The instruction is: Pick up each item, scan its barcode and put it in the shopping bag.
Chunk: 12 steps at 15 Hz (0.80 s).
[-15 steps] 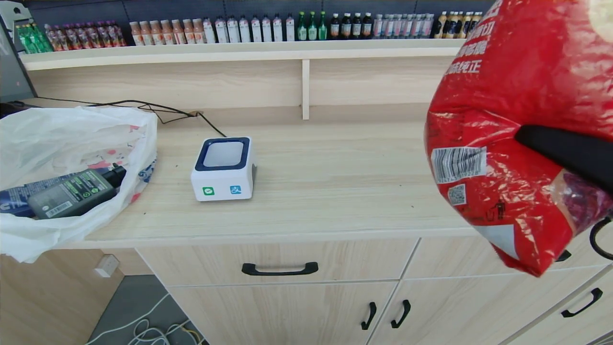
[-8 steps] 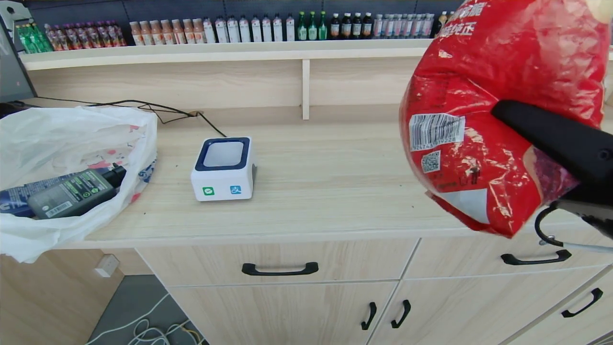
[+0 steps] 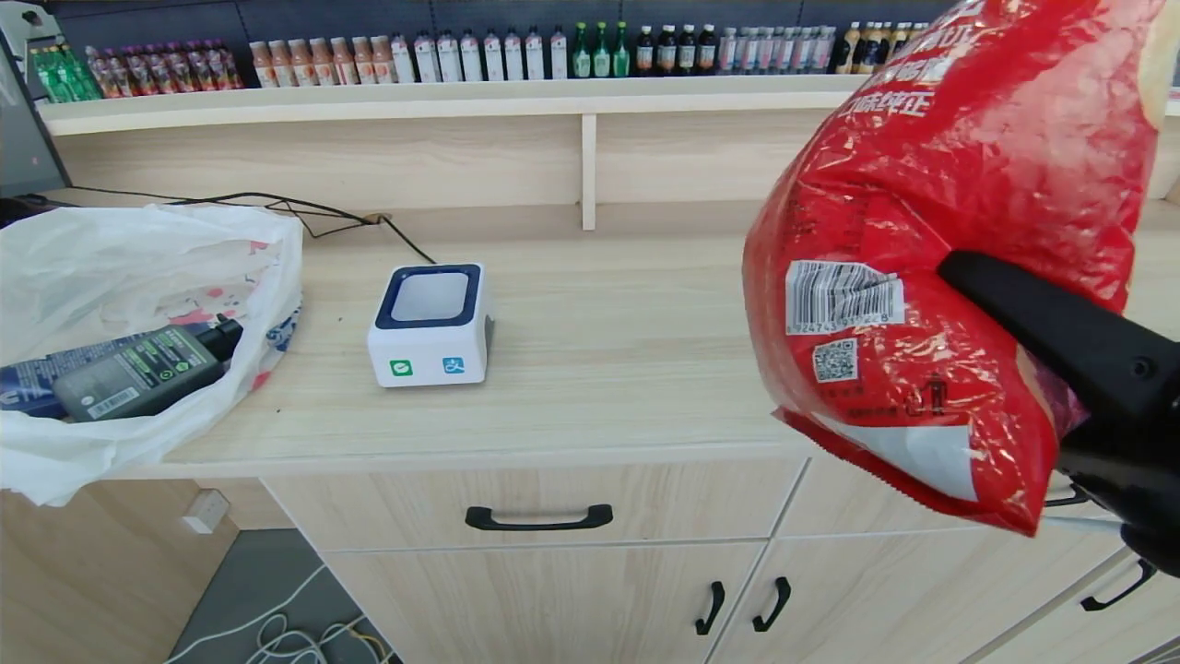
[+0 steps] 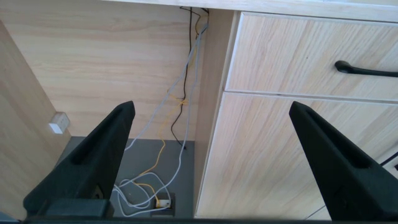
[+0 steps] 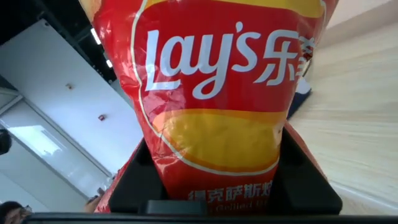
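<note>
A big red chip bag [image 3: 959, 184] hangs in the air above the counter's right end, with my right gripper [image 3: 996, 295] shut on its lower half. Its barcode label [image 3: 843, 295] faces the head camera. In the right wrist view the chip bag [image 5: 217, 93] sits squeezed inside the right gripper [image 5: 217, 180]. The white cube scanner [image 3: 430, 323] stands mid-counter, well to the left of the bag. A white plastic shopping bag [image 3: 111, 249] lies open at the counter's left end and holds a grey bottle [image 3: 138, 369]. My left gripper [image 4: 214, 143] is open and empty, below counter level beside the cabinet front.
A black cable [image 3: 277, 203] runs along the counter's back to the scanner. A raised shelf [image 3: 461, 97] with several drink bottles spans the back, with an upright divider [image 3: 587, 171]. Drawers with black handles [image 3: 539, 518] sit under the counter. Loose cables [image 4: 149, 186] lie on the floor.
The right gripper has carried the chip bag leftward toward the scanner, first rising, then dipping a little. The barcode label has shifted left with it. Scanner and shopping bag have not moved.
</note>
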Tool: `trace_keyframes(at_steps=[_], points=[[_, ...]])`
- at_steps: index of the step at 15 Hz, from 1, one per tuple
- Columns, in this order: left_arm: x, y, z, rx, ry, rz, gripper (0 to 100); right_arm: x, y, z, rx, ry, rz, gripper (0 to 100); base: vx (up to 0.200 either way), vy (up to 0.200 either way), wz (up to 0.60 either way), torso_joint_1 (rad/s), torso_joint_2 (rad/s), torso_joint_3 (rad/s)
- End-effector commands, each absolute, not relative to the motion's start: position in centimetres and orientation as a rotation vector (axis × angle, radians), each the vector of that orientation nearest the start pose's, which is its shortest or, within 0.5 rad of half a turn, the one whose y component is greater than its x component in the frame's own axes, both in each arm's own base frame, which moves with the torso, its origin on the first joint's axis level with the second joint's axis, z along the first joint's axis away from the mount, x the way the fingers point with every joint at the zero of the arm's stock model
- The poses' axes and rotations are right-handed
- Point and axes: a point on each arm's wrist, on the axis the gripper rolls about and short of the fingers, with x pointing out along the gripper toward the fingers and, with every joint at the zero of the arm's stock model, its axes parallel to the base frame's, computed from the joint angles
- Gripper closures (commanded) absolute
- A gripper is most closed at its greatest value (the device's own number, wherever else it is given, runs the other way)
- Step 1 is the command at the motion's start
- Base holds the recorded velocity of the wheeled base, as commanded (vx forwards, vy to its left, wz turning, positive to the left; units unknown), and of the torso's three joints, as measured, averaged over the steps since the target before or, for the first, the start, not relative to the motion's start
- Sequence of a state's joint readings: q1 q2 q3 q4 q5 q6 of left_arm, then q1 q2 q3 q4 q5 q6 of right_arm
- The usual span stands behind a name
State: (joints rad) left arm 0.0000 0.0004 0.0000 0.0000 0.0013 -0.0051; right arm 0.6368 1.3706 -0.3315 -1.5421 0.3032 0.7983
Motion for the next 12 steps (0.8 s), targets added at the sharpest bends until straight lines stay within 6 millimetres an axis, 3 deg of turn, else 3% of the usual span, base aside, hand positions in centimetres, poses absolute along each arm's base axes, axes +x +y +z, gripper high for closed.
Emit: trace_keyframes(at_steps=[1,8,12], points=[[-2.3,0.0,7.5,-0.005,0.000,0.002,0,15.3,12.3,20.4,0.821,0.011,1.048,100,0.000,0.000,0.00,0.000,0.00,0.000],[-2.3,0.0,7.5,-0.005,0.000,0.002,0,13.3,13.0,21.9,0.959,0.051,1.178,100,0.000,0.000,0.00,0.000,0.00,0.000],[-2.3,0.0,7.5,-0.006,0.000,0.002,0,13.6,13.2,21.8,0.965,0.066,1.174,100,0.000,0.000,0.00,0.000,0.00,0.000]])
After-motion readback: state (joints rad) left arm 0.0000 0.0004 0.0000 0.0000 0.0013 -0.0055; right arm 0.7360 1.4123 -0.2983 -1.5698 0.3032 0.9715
